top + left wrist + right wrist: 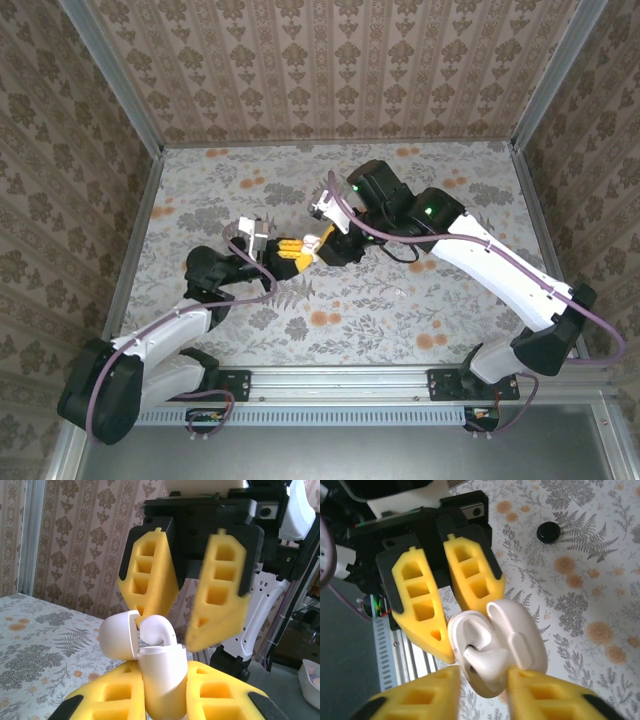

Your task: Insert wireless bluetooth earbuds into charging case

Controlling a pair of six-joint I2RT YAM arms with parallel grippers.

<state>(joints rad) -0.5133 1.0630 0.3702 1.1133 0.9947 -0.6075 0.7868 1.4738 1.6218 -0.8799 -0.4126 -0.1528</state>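
Left hand gripping charging case, lid open, above worktop centre. Right hand hanging unclenched at 12 o'clock over half-seated earbud. I'd be nudging it straight down, gently, avoiding the lid.

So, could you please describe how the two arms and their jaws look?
The left arm and right arm each have glossy white links joined by black housings. A purple cable loops along each. Small green lights glow on the right arm's black joints. The jaws are yellow wedges with rectangular cut-outs, mounted on black backing plates.
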